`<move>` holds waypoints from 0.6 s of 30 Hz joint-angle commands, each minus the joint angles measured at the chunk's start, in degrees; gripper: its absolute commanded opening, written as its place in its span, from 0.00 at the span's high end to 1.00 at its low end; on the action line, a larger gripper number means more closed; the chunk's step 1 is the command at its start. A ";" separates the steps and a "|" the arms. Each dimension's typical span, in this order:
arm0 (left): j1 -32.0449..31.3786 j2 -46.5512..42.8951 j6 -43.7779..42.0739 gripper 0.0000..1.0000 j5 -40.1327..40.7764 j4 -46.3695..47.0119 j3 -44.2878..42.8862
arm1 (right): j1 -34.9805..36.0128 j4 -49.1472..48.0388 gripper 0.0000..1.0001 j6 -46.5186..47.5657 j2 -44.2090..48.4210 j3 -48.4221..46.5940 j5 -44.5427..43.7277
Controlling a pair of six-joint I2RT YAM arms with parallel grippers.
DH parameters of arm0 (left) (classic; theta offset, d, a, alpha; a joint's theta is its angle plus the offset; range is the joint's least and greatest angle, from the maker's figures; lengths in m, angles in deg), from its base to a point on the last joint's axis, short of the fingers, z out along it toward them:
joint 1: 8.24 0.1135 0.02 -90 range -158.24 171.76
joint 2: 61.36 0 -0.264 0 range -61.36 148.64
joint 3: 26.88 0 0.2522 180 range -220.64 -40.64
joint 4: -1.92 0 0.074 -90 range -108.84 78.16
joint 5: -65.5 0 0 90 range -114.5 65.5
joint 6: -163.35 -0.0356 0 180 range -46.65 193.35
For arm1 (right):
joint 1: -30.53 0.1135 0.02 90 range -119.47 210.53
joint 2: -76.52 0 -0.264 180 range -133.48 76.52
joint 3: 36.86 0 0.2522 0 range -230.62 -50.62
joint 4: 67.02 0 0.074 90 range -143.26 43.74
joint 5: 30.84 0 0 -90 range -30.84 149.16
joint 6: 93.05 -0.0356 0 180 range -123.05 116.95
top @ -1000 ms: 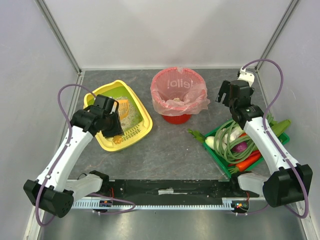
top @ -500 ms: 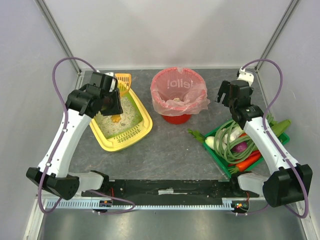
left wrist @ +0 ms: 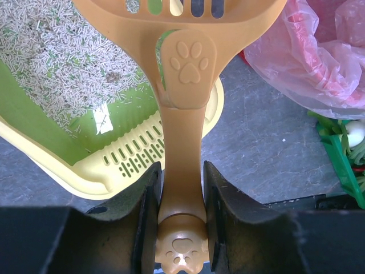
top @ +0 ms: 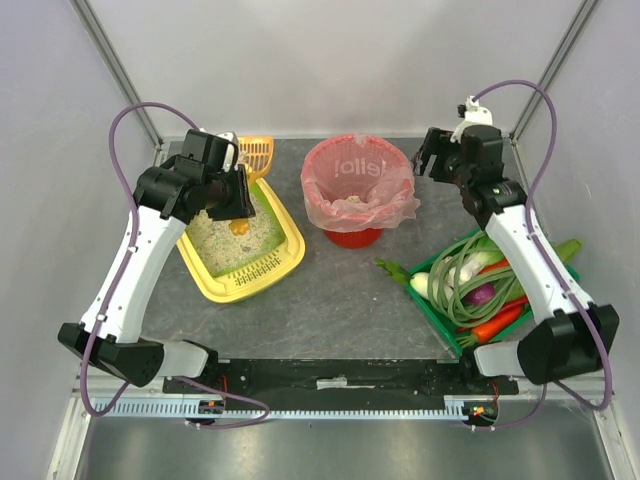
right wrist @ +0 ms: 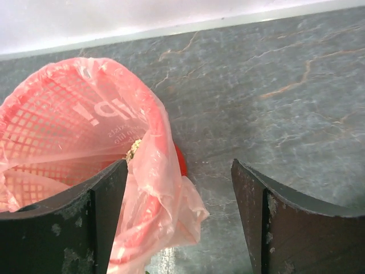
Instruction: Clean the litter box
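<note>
While your left pincer [left wrist: 181, 188] clenches the scoop [left wrist: 182, 68] above the litter box [top: 250, 272], at left on the counter [top: 340, 300], your right pincer [right wrist: 179, 171] gapes beside the red bin [right wrist: 51, 120].

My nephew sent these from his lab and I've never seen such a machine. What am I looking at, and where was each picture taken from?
Two robot arms stand at a grey table. One picture looks down from above; the other two come from wrist cameras, so each shows its own fingers. On the table: a yellow litter box, a red bin lined with a pink bag, and a green tray of vegetables. The left gripper is shut on an orange scoop's handle. The right gripper is open and empty, near the bin.
</note>
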 commanded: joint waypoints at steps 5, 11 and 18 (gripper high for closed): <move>-0.14 -2.76 1.27 0.98 -1.28 3.46 3.48 | -0.06 5.27 0.21 2.44 -8.82 -7.99 7.47; -0.06 -4.35 2.33 0.98 -3.21 5.04 6.99 | -0.06 9.40 0.30 5.00 -13.75 -12.74 8.43; -0.14 -4.43 1.71 0.98 -3.39 5.57 8.40 | 0.29 11.69 0.47 6.67 -16.39 -14.33 10.72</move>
